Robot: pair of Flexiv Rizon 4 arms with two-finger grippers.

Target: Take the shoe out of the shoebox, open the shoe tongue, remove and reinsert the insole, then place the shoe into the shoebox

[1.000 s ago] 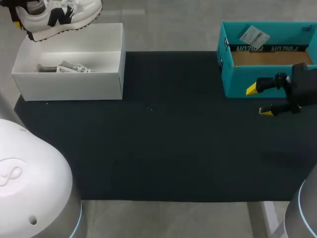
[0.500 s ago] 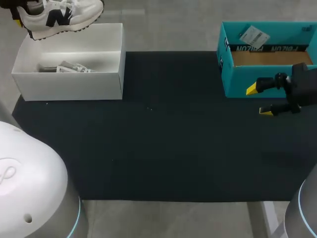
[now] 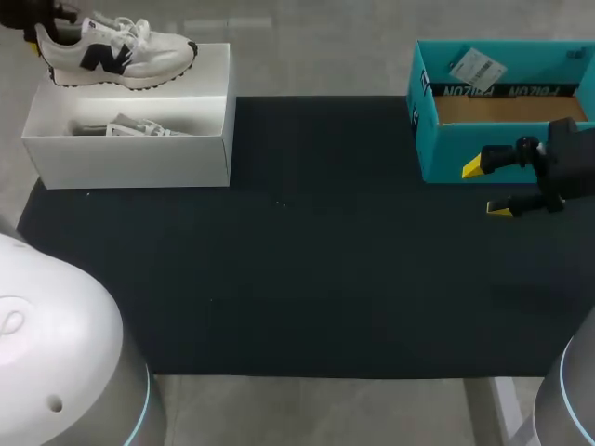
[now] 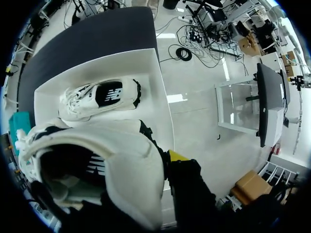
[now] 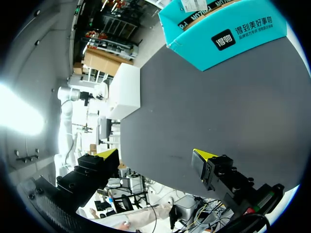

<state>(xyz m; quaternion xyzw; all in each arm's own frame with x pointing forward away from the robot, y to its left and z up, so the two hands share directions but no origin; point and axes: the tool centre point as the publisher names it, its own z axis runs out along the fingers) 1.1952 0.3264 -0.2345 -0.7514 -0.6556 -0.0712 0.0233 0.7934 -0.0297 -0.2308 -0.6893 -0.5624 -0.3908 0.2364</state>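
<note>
A white sneaker [image 3: 116, 58] with a dark side logo hangs level over the far edge of the white shoebox [image 3: 130, 163] at the table's far left. My left gripper [image 3: 37, 37] is shut on the sneaker's heel. In the left wrist view the held sneaker [image 4: 112, 170] fills the space at the gripper [image 4: 163, 162], with one yellow fingertip [image 4: 176, 156] outside the heel and the other hidden. A second white sneaker [image 4: 102, 97] stands on its sole inside the shoebox [image 4: 160, 97]. My right gripper [image 3: 486, 189] stands open and empty over the mat at the right.
A teal box [image 3: 483, 149] with a brown floor and a loose tag stands at the far right, just behind my right gripper [image 5: 154, 155]. A black mat [image 3: 307, 251] covers the table between the two boxes. My arms' white bases fill the near corners.
My left gripper has brought the sneaker down and levelled it, so it sits lower over the shoebox's far edge. The right arm has not moved.
</note>
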